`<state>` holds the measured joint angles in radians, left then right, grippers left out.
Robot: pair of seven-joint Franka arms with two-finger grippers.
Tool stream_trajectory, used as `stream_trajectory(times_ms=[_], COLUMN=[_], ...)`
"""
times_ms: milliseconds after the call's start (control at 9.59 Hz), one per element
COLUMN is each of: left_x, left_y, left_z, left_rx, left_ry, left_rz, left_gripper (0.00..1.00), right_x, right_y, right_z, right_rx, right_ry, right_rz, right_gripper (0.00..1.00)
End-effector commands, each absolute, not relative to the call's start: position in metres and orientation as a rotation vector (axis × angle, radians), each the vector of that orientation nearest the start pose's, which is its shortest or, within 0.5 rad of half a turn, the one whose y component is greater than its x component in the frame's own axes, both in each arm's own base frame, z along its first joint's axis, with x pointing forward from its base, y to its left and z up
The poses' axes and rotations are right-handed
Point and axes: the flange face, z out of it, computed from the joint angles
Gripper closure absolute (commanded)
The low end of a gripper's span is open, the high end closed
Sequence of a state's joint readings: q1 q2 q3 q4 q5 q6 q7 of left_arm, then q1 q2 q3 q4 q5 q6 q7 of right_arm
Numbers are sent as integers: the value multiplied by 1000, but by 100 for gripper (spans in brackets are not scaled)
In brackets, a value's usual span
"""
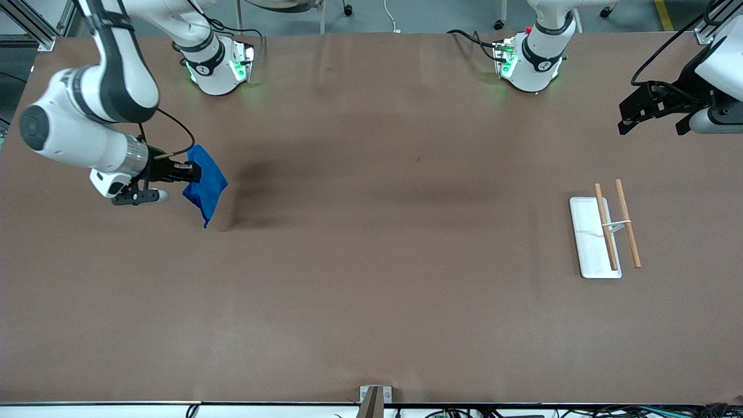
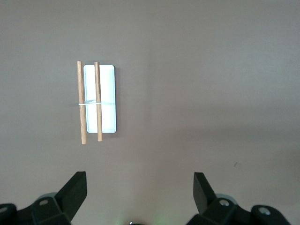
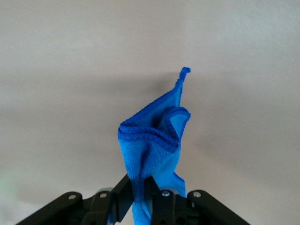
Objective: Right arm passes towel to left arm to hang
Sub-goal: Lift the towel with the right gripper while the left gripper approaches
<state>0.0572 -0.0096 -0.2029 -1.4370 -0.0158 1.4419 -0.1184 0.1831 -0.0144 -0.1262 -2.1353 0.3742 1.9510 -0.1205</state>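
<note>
The bright blue towel (image 1: 206,183) hangs bunched in the air over the table near the right arm's end, pinched by my right gripper (image 1: 194,172), which is shut on it. In the right wrist view the towel (image 3: 152,140) rises from between the jaws of the right gripper (image 3: 144,187), with its small loop tag (image 3: 184,71) sticking up at one corner. My left gripper (image 1: 627,116) waits in the air over the left arm's end of the table. Its black fingers (image 2: 75,190) stand wide open with nothing between them.
A white flat base (image 1: 586,238) with two wooden rods (image 1: 628,230) joined by a thin wire lies on the brown table toward the left arm's end. The left wrist view shows this rack (image 2: 97,101) below the left gripper. Both arm bases stand along the table's edge farthest from the front camera.
</note>
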Motion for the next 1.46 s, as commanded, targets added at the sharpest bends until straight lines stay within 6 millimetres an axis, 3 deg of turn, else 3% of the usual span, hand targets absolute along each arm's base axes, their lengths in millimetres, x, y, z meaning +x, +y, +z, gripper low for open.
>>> stream_trajectory(times_ms=[0, 313, 417, 626, 834, 1043, 1252, 1356], left_x=[533, 558, 568, 595, 620, 633, 632, 626], left_y=[-98, -128, -137, -159, -183, -216, -242, -250], left_z=[667, 645, 629, 591, 542, 485, 438, 420], left_rx=[-3278, -3538, -3658, -3908, -4107, -4259, -4383, -4462], left_ry=[103, 127, 128, 164, 319, 653, 845, 822], left_rz=[52, 87, 185, 366, 472, 514, 561, 624], left_gripper=[0, 0, 0, 0, 0, 1, 1, 2], right_x=[534, 541, 542, 539, 533, 525, 519, 518], right_y=[88, 156, 174, 205, 249, 288, 330, 342], right_z=[449, 502, 519, 536, 547, 555, 560, 565], right_rx=[-2676, -2449, -2378, -2225, -2085, -1880, -1803, -1767], right_ry=[21, 2, -10, 8, 54, 129, 177, 177], right_rz=[186, 102, 82, 89, 57, 90, 83, 98], right_gripper=[100, 100, 100, 100, 100, 100, 100, 100])
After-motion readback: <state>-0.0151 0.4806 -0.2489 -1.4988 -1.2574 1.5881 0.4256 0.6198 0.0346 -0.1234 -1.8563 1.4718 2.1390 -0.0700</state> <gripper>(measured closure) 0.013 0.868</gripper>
